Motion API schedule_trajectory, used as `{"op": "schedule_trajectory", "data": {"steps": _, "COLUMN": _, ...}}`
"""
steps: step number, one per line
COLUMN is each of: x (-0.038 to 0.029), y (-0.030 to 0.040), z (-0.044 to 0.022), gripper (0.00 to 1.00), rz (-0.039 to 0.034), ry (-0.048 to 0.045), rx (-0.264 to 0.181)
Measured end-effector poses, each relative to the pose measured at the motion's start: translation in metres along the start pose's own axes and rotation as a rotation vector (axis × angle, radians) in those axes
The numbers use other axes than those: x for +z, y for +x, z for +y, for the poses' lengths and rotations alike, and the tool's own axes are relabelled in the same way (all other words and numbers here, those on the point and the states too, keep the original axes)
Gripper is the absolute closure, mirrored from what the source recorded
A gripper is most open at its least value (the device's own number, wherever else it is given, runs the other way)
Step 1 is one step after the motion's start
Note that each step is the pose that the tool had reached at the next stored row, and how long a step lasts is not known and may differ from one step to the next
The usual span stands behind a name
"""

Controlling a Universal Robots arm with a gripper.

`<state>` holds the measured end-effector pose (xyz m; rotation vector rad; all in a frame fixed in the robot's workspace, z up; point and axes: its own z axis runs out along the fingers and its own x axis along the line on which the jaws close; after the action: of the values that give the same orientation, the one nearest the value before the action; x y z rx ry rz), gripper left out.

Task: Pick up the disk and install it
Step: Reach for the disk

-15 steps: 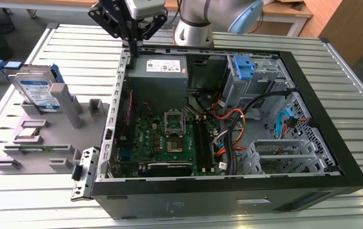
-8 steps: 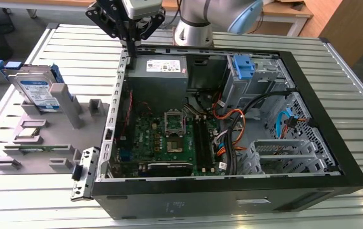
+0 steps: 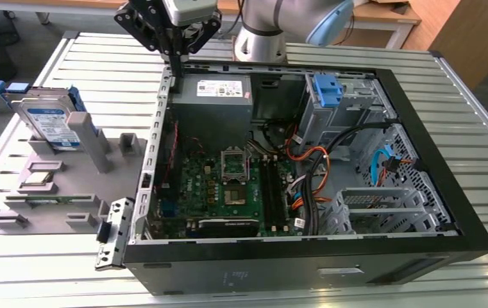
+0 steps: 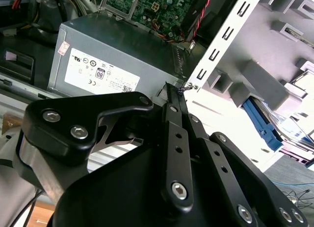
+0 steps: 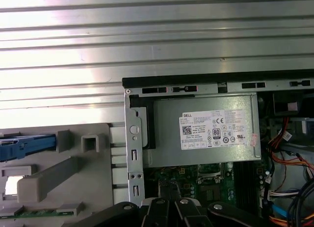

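The disk [image 3: 49, 120] stands upright in a slot of the grey fixture [image 3: 64, 192] at the exterior view's left, a silver drive with a white-and-blue label and blue side rails. Its blue rail [image 4: 261, 123] also shows in the second wrist view and as a blue strip [image 5: 24, 144] in the first wrist view. My gripper [image 3: 176, 67] hangs above the back left corner of the open computer case [image 3: 312, 256], well apart from the disk. Its two thin fingers [image 4: 171, 97] lie together with nothing between them.
Inside the case are the grey power supply box [image 3: 213, 96] with a white sticker, the motherboard [image 3: 226, 186], cables [image 3: 312, 173] and a blue bracket [image 3: 325, 90] by the drive bay. The case and fixture rest on a slatted metal table [image 3: 98, 64]. A loose metal strip [image 3: 113, 234] sits at the case's front left.
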<state>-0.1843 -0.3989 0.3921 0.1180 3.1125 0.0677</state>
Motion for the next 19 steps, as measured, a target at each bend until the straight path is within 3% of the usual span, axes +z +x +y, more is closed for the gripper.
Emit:
{"op": "schedule_trajectory", "data": {"steps": 7, "x": -0.0001, "y": 0.0044, "z": -0.0004, "gripper": 0.90, "rz": 0.0000, "ry": 0.0000, "rx": 0.000}}
{"op": "schedule_trajectory", "data": {"steps": 19, "x": -0.0006, "y": 0.0220, "z": -0.0017, "gripper": 0.90, "rz": 0.0000, "ry": 0.0001, "rx": 0.000}}
